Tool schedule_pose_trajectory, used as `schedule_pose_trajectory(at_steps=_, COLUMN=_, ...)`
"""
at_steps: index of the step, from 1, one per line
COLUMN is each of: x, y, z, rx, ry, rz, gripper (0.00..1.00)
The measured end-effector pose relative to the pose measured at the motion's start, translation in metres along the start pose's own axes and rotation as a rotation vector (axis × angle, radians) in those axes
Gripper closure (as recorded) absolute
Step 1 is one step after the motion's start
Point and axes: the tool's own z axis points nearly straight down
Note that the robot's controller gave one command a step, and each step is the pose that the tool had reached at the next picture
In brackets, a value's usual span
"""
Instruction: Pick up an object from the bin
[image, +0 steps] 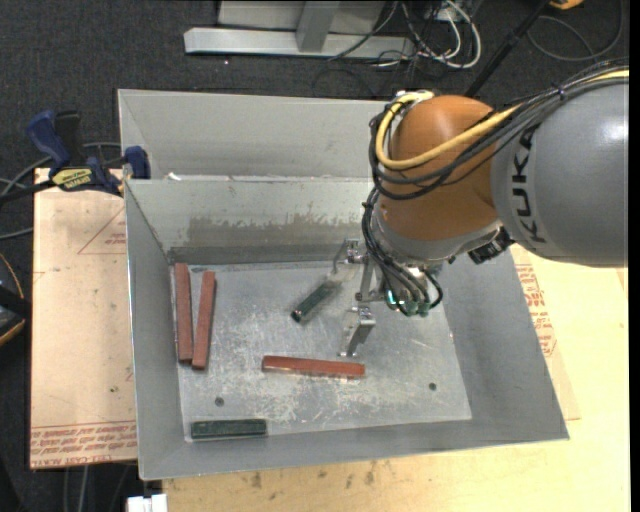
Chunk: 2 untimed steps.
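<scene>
A single red-brown bar (312, 368) is seen lying flat and crosswise on the floor of the grey bin (300, 200), and every other place is given from it. The pincer (356, 335) is lowered into the bin just beyond the bar's right end, on the side toward the back wall, and very near it; whether the bar is touched cannot be made out. Whether the pincer is apart or together cannot be told, and nothing can be seen clamped in it.

A short dark green piece (314, 300) lies tilted a little farther back from the bar and beside the pincer. A pair of red-brown bars (194, 315) is laid side by side well off the bar's left end, and a dark flat bar (228, 429) rests nearer the front wall, below and left of it.

The task is judged to be at its early stage: the descent appears made, but no thing is gripped or raised. The closing on a thing, probably the single bar or the green piece, and the lift out are left to be done.
</scene>
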Motion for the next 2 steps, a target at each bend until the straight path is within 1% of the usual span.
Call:
schedule_pose_trajectory(at_steps=1, x=-0.002, y=0.0, z=-0.004, rx=-0.001, ry=-0.008, rz=0.002, gripper=0.0)
schedule_pose_trajectory(at_steps=2, x=0.011, y=-0.004, z=0.07, rx=-0.001, ry=-0.011, rz=0.041, gripper=0.0)
